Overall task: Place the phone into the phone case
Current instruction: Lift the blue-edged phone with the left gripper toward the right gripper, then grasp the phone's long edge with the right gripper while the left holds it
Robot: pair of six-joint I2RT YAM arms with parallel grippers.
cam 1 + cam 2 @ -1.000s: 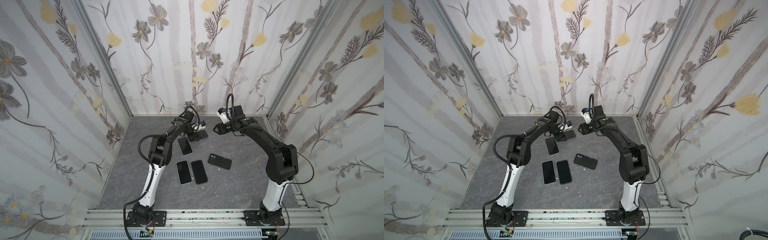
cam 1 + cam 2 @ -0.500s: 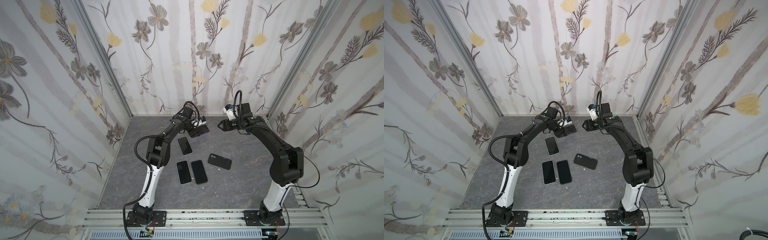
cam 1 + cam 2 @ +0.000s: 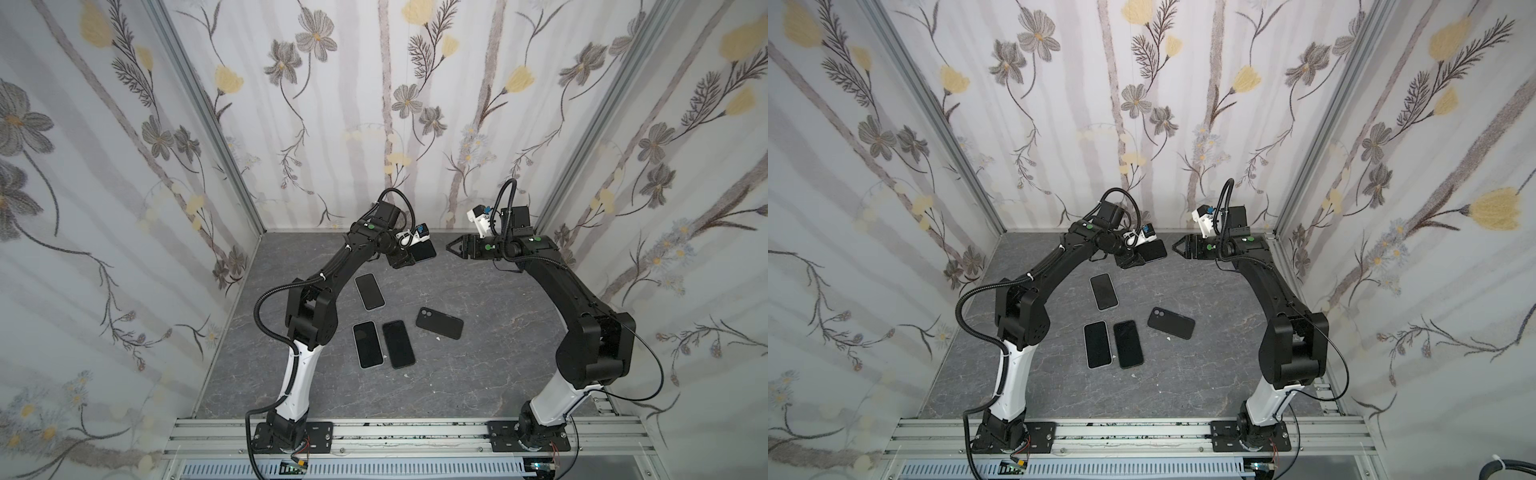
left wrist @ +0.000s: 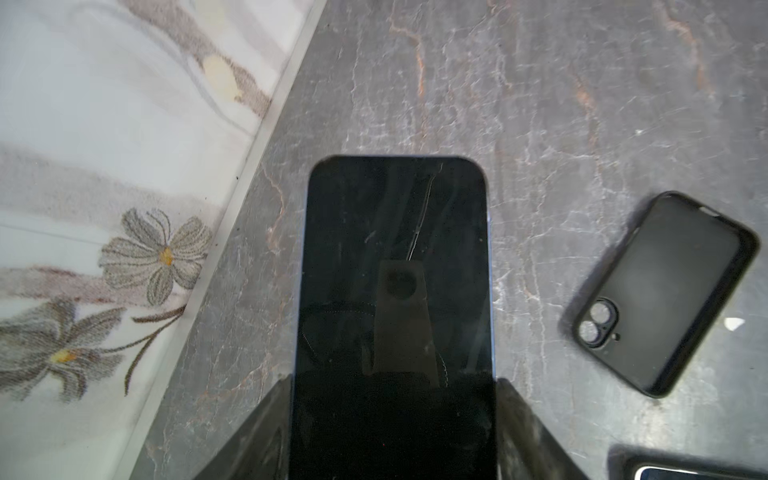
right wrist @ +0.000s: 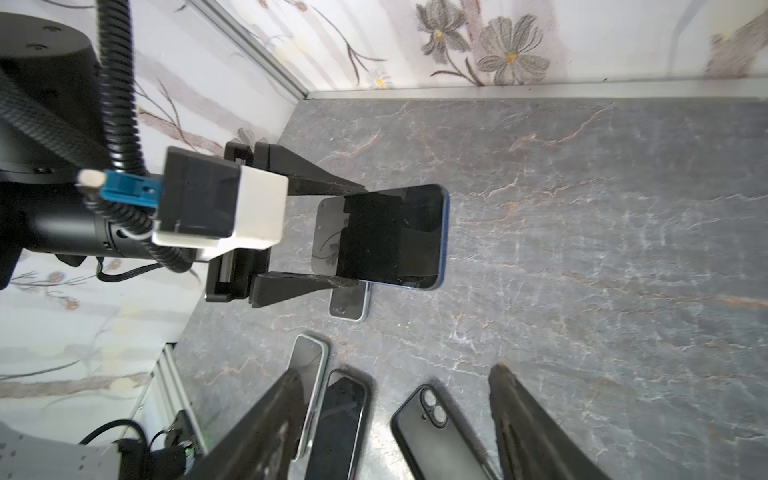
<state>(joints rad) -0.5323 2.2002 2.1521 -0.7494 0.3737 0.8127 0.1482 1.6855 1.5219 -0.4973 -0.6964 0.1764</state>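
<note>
The left claw [image 3: 409, 258] is clamped on the phone [image 3: 424, 251]. Its two fingers [image 5: 320, 188] press the long edges near one end, and the dark screen sticks out past the fingertips in the left wrist view [image 4: 397, 266]. The phone hangs clear of the grey table [image 3: 498, 365], beyond the phone case [image 3: 439, 323] toward the back wall.

The right claw [image 3: 454, 248] is also raised, beyond the case on the same far side. It points at the phone's free end but stays apart from it. Its jaws stand wide, with nothing between them in the right wrist view [image 5: 395, 374].

The case lies flat and black on the table, touching neither claw; it seems to be hollow side up, though the glare makes that unsure. Three other phones [image 3: 369, 291] lie to the left of the case, screens up.
</note>
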